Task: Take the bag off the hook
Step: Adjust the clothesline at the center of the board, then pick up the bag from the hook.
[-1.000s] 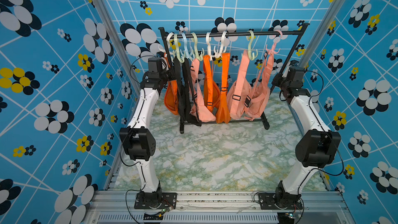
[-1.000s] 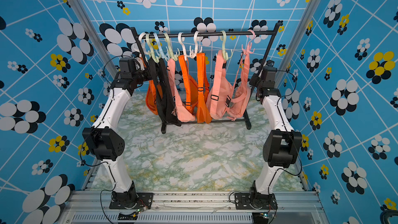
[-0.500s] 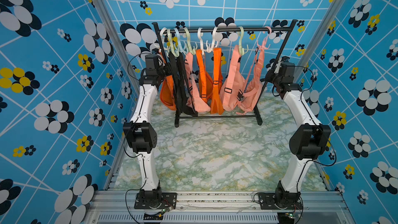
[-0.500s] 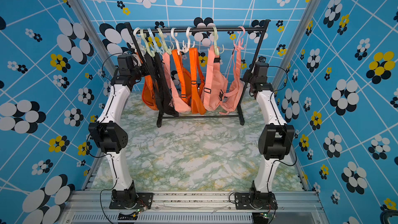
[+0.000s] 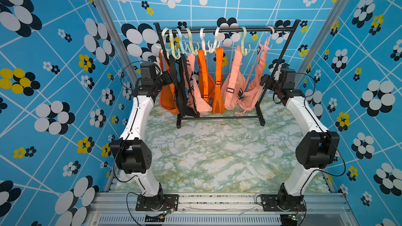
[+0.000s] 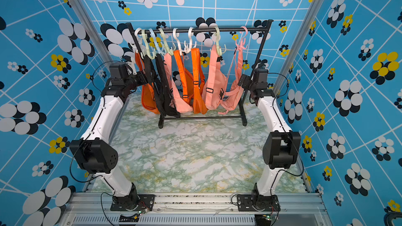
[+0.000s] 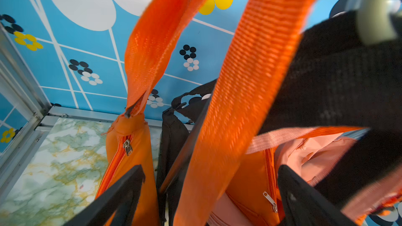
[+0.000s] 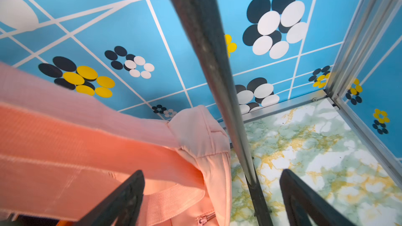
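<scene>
Both pincers have just opened, and the rack [image 5: 217,117] has shifted since a second ago. It then stood a little nearer the front and more to the right. It now stands along the far edge of the bench [image 5: 217,159] with nothing gripping it.

The right pincer [image 8: 212,171], near the far right corner, is spread wide. The rack's post [image 8: 208,61] runs between its jaws without being pinched, and the pink bag [image 8: 195,131] hangs just beside it.

The left pincer [image 7: 211,170], near the far left corner, is equally wide. An orange strap [image 7: 239,105] hangs loose between its jaws, with the orange bag [image 7: 130,148] below and a black strap [image 7: 337,72] crowding close.

Moving the rack looks finished, but the real job has not begun. In both top views every bag still hangs from the hooks [image 5: 244,40] on the top bar, from the orange bag [image 5: 167,98] at the left end to the pink bag [image 6: 230,96] at the right end.

The left pincer seems better placed, since a strap already lies between its jaws. It would need to close on that strap, then lift it up and over the hook's tip. I would watch the rack, which may tip or slide if the pull goes sideways. The neighbouring black strap could also be caught along with the orange one.
</scene>
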Available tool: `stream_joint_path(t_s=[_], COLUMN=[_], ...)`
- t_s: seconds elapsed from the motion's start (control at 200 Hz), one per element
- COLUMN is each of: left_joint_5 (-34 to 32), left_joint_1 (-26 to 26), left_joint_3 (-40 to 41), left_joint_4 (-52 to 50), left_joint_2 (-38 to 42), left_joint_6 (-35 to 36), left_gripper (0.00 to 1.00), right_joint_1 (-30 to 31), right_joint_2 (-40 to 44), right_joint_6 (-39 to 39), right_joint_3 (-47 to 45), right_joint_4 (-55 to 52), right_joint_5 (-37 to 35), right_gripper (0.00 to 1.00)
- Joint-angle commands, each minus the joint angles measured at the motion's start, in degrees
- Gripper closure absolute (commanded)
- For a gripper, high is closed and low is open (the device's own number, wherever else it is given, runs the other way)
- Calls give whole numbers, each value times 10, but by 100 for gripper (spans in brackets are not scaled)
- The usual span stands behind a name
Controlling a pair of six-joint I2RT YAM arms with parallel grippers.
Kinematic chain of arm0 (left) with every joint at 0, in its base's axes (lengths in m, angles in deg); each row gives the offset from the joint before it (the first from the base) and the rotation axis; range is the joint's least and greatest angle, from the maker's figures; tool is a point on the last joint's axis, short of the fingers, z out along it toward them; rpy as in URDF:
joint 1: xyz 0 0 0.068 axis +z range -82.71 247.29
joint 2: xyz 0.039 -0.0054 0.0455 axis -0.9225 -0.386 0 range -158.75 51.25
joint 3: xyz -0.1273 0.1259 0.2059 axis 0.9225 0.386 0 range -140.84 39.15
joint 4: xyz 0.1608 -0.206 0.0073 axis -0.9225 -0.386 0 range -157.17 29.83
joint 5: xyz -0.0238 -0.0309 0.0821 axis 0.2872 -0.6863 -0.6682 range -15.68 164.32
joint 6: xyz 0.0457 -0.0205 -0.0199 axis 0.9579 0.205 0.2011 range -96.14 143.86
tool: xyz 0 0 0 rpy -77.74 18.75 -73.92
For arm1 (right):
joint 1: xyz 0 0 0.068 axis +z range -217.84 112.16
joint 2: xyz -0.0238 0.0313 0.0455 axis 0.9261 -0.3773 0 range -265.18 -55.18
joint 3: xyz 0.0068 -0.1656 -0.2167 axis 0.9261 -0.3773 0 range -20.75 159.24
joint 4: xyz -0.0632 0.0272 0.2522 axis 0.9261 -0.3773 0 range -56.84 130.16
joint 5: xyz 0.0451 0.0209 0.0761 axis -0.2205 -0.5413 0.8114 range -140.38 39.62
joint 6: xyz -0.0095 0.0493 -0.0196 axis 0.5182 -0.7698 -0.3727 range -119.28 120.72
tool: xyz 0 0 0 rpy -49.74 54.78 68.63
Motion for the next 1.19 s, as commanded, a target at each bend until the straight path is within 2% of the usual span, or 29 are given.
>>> stream_joint_path(t_s=[0.0,0.155,0.28,0.395,0.555,0.625,0.75,0.815,0.93,1.025,1.19], left_joint_5=[6,12,18,11,-9,-45,-197,-223,-194,-155,-125], left_joint_1=[2,-3,-15,-19,-21,-27,-45,-45,-46,-48,-47], left_joint_3=[69,168,231,262,287,281,234,226,239,255,235], left_joint_4=[39,51,38,-7,-32,-48,-126,-137,-101,-58,-60], left_joint_2=[71,162,219,234,218,202,172,168,175,175,141], left_joint_6=[-9,-33,-23,-14,-23,-28,-43,-55,-59,-52,-48], left_gripper=[1,1,1,1,1,1,1,1,1,0,10], right_joint_1=[-5,-6,-5,-1,16,27,43,49,81,98,136], right_joint_2=[66,128,176,212,229,230,235,232,218,206,185], right_joint_6=[3,-13,-32,-37,-17,-9,2,12,31,41,51], right_joint_3=[-47,-125,-191,-241,-257,-251,-242,-229,-199,-183,-162], right_joint_4=[12,14,16,0,-42,-59,-65,-69,-90,-94,-85], right_joint_5=[-3,24,57,66,57,39,16,7,7,32,73], right_gripper=[1,4,7,8,9,10,11,11,12,18,31])
